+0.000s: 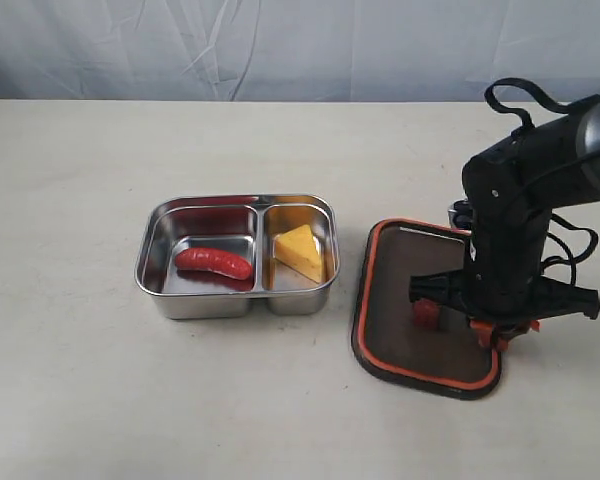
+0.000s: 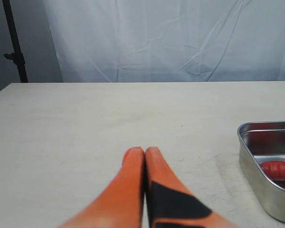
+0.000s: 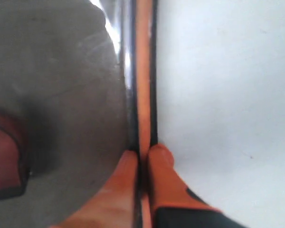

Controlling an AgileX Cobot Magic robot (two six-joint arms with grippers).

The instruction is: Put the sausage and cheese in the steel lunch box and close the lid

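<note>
Two orange fingers (image 2: 132, 164) of the left gripper (image 2: 145, 151) pressed together, empty, over matte beige table (image 2: 85, 123). Right of that, shiny rounded steel lunch box (image 1: 148, 265): glossy curved red sausage (image 1: 214, 262) in left compartment, yellow-orange cheese (image 1: 300, 252) wedge in right. Just beside, dark tinted lid (image 1: 400, 270), orange-rimmed, right edge clamped by the right gripper (image 3: 143, 153).

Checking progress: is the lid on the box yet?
No, the lid lies beside the box, which stands open.
</note>
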